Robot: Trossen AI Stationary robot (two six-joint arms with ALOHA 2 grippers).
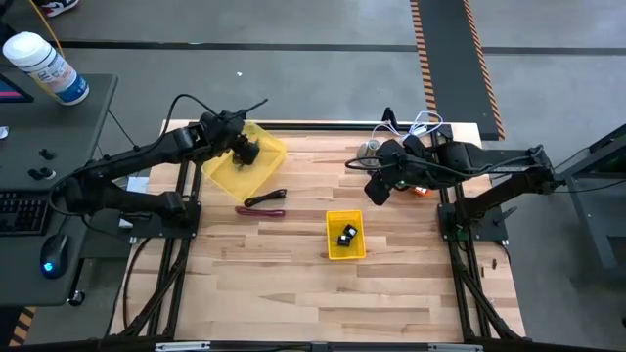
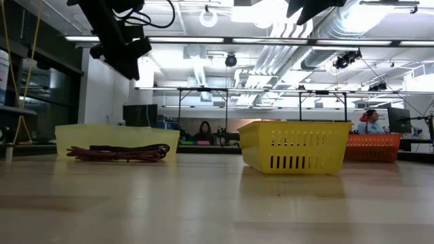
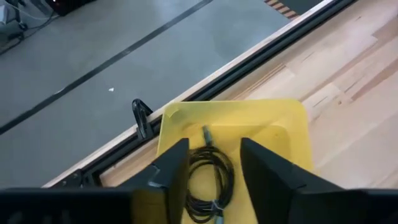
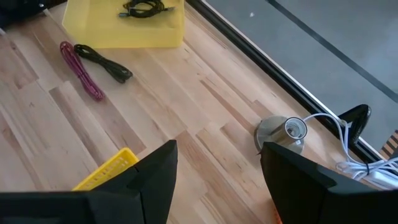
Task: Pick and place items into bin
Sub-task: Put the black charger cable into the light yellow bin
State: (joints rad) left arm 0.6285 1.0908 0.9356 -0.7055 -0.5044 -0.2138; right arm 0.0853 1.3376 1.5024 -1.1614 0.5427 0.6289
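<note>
So there's a coiled black cable (image 3: 208,180) lying loose in the flat yellow tray (image 1: 266,149) at the table's back left. Two tiny black blocks (image 1: 346,235) sit together in the small yellow basket (image 1: 333,244) mid-table. The red cable (image 1: 261,204) lies flat on the wood between them, just in front of the tray.

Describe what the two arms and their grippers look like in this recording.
Both arms are dark, jointed links with black cables looping along them. The left gripper and the right gripper are black too, each with two broad, flat, wedge-shaped jaws that look matte and plain. No markings or labels are readable on either.
</note>
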